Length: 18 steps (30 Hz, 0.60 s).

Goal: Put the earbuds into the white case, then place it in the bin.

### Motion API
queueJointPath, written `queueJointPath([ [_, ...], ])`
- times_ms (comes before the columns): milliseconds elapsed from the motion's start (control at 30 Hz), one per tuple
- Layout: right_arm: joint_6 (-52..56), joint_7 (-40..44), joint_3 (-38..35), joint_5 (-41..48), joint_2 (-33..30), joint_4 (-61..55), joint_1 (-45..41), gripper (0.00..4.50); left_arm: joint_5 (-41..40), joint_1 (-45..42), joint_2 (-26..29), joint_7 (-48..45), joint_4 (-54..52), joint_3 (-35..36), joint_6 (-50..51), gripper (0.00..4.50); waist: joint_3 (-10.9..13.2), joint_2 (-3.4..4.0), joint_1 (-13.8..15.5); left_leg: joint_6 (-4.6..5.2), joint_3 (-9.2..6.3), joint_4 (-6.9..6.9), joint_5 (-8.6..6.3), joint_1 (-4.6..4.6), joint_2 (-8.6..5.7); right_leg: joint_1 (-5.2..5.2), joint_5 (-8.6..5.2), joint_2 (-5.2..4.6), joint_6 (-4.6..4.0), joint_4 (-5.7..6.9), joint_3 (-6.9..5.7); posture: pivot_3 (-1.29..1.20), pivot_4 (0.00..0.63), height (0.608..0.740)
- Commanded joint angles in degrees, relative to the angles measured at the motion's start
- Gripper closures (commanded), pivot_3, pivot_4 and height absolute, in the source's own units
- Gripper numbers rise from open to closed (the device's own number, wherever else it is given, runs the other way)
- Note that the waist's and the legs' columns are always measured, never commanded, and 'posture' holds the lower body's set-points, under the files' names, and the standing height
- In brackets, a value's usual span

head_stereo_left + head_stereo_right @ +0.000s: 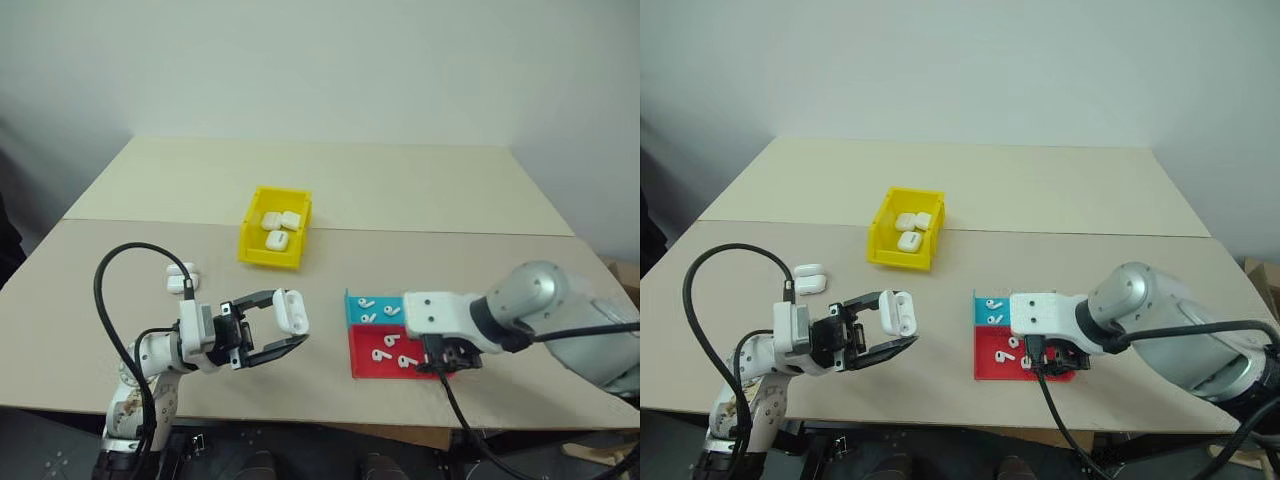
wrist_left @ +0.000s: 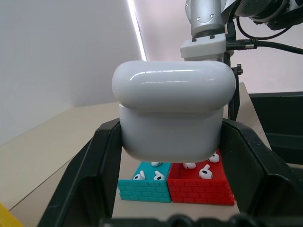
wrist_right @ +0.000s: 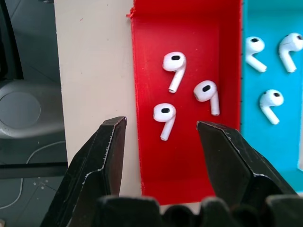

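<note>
My left gripper (image 1: 297, 323) is shut on a white case (image 1: 291, 311) and holds it above the table's front left, pointing toward the trays. In the left wrist view the case (image 2: 173, 113) sits between the black fingers (image 2: 83, 175). My right gripper (image 3: 162, 125) hangs open over the red tray (image 3: 189, 28), pointing down. Three earbuds lie in that tray, and one earbud (image 3: 164, 118) lies just beyond the gap between the fingertips, untouched. The yellow bin (image 1: 268, 262) stands at mid-table with three white cases inside.
A blue tray (image 1: 355, 312) with more earbuds (image 3: 271, 101) adjoins the red tray (image 1: 368, 368) on its far side. Two spare white cases (image 1: 181, 278) lie on the table to the left of the bin. The table's front edge runs close under both trays.
</note>
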Motion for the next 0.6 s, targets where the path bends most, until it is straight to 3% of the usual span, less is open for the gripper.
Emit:
queueJointPath([
  [33,1.8,-1.35,1.56,-1.91,1.13,-1.51,-0.79,1.64,-0.39,-0.05,0.98,1.05,-2.16,-0.84,-1.19,1.72,0.0,0.0,-0.02,0.0,0.0,0.0,0.0,0.0,0.0,0.0,0.0,0.0,0.0,0.01,0.0,0.0,0.15,0.74],
  [167,3.49,-3.89,3.97,-3.64,4.05,-1.32,-1.02,1.64,-0.5,0.34,1.59,2.1,-2.74,-1.73,-0.91,1.72,0.0,0.0,-0.25,0.0,0.0,0.0,0.0,0.02,0.0,0.0,0.0,0.0,0.0,0.02,0.01,0.0,0.15,0.74],
  [600,2.18,-5.16,7.74,-8.82,5.11,0.89,-1.43,1.64,-0.05,1.08,3.13,3.41,-3.21,-3.09,-1.82,1.72,0.0,0.0,-0.2,0.0,0.0,-0.01,0.0,0.01,0.0,0.0,-0.01,0.0,-0.01,-0.02,-0.01,0.0,0.15,0.74],
])
